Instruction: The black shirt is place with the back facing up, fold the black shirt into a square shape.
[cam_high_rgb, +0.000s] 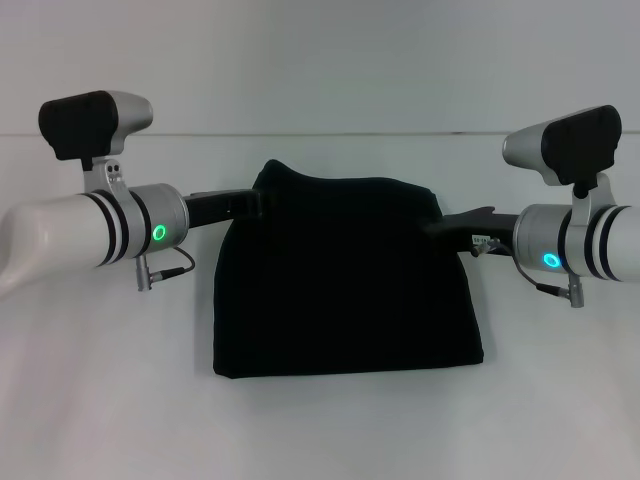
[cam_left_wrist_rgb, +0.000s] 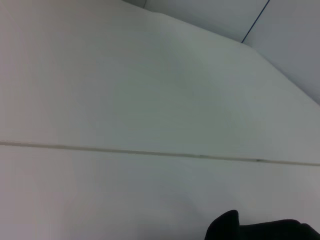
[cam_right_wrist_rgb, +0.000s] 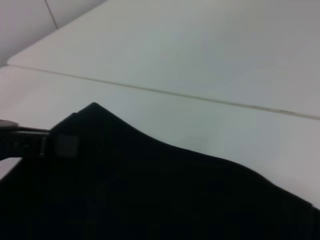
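Note:
The black shirt (cam_high_rgb: 345, 290) lies on the white table as a folded, roughly square bundle with its plain side up and no lettering showing. My left gripper (cam_high_rgb: 252, 205) is at its far left corner, shut on the fabric, which stands up in a small peak there. My right gripper (cam_high_rgb: 440, 226) is at the far right corner, also shut on the fabric. The right wrist view shows the shirt (cam_right_wrist_rgb: 165, 195) with its raised far edge and the left gripper (cam_right_wrist_rgb: 30, 142) at the peaked corner. Only a dark scrap of shirt (cam_left_wrist_rgb: 260, 231) shows in the left wrist view.
The white table (cam_high_rgb: 100, 380) reaches all around the shirt. A thin seam (cam_high_rgb: 330, 135) runs across it beyond the shirt, also seen in the left wrist view as a seam (cam_left_wrist_rgb: 150, 152). A pale wall stands behind it.

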